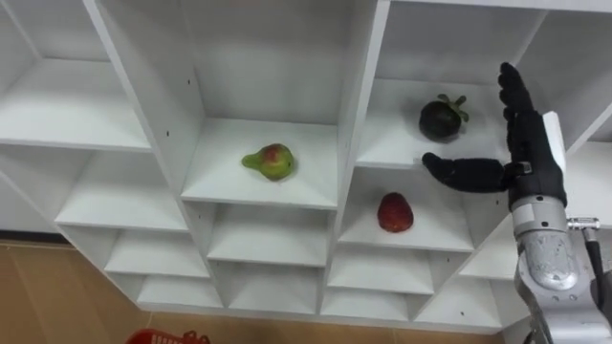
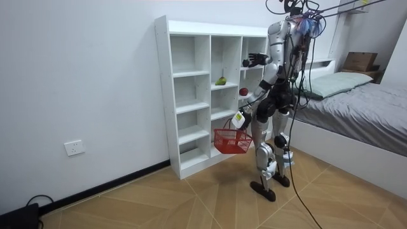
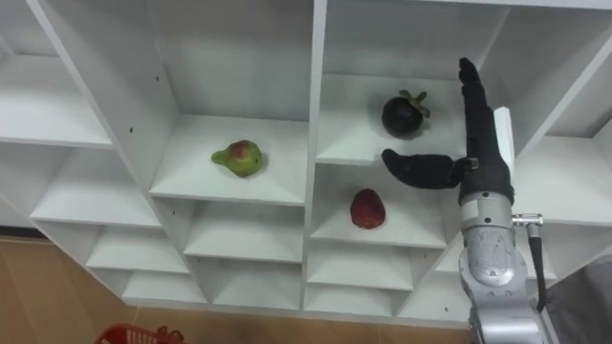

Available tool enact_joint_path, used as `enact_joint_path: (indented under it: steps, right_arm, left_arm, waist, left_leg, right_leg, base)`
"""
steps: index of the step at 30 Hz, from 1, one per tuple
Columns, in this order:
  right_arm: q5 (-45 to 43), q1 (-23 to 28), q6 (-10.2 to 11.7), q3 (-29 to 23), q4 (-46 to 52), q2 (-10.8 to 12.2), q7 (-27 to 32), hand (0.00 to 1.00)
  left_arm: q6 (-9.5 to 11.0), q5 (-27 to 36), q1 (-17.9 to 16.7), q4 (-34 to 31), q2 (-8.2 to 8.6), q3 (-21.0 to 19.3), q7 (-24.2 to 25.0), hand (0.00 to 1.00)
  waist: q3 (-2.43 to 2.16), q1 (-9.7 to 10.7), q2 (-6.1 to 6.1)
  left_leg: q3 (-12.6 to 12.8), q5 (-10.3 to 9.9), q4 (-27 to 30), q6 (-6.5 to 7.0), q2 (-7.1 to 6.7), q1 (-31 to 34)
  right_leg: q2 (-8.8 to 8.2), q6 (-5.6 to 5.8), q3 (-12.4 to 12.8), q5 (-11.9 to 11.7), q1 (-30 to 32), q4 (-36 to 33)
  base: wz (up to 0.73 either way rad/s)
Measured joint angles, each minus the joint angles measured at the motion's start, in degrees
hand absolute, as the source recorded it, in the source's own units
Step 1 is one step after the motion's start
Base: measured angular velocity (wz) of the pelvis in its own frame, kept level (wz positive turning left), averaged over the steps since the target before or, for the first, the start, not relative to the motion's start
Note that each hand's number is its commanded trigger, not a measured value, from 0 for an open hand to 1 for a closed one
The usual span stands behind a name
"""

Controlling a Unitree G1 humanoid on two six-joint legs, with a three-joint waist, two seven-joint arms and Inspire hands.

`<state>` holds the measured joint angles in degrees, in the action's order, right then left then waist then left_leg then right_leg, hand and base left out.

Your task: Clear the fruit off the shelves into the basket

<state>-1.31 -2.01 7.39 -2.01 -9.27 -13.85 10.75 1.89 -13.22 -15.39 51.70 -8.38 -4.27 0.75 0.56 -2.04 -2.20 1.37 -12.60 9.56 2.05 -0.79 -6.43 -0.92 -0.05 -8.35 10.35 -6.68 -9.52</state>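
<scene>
Dark round mangosteen (image 1: 442, 118) sat on white closet shelf (image 1: 392, 145); we noted right hand (image 1: 524, 158) spread open just beside it, likely to cup it. Left hand (image 2: 239, 119) was at red plastic basket (image 2: 232, 140); we couldn't tell its grip.

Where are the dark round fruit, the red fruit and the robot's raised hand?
dark round fruit (image 1: 440, 118): left eye view, on the middle of its dark skin.
red fruit (image 1: 395, 212): left eye view, on the middle of its body.
right hand (image 1: 526, 145): left eye view, at the base of its straight fingers.

The closet (image 1: 358, 105) carries a pear (image 1: 269, 161) — next bay, mangosteen (image 1: 441, 118) above red fruit (image 1: 395, 212).
</scene>
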Motion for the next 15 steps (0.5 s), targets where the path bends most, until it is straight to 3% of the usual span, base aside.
enact_joint_path:
  steps: [15]
  right_arm:
    - [1.4, -4.2, -0.1, 0.0, -1.7, 0.0, 0.7, 0.00]
  left_arm:
    - [-0.7, -1.2, 0.5, -1.3, 0.53, -0.1, 2.3, 1.00]
  waist:
    - [-0.21, -1.4, 0.05]
  left_leg:
    - [-0.6, 0.1, 0.4, -0.04, -0.02, -0.2]
  right_leg:
    - [-0.06, 0.00, -0.7, 0.0, -0.6, 0.0]
  base:
    - [0.02]
